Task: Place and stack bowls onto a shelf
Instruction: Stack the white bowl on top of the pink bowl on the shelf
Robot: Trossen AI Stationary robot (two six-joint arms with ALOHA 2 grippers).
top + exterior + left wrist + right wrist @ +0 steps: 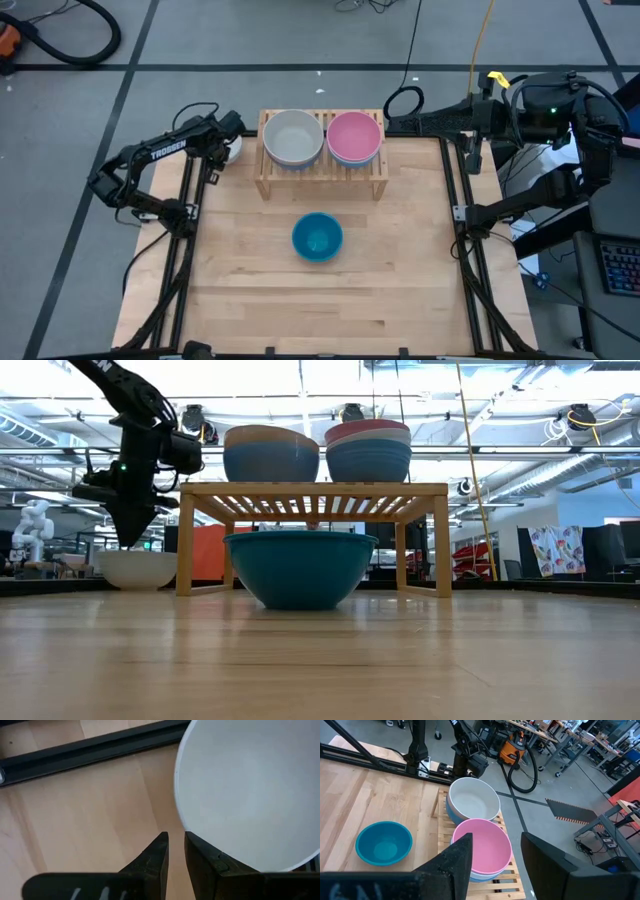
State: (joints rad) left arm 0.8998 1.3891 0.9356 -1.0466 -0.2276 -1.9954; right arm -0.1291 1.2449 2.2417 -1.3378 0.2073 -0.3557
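Left gripper [176,851]: jaws slightly apart at the rim of a small round white plastic bowl [250,795], gripping nothing.
Right gripper [492,852]: jaws apart, off the tabletop [300,300].
Low light-wood slatted shelf [322,175]: two bowl stacks.

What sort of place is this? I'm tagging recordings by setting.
Probably a robotics lab or workshop: exposed ceiling pipes, an orange shop vacuum on a taped concrete floor, and workbenches beyond the table.

Smooth glossy plastic teal bowl [317,238], pale slatted wooden shelf [322,172], matt light-wood tabletop [320,290], matt white bowl [250,790]
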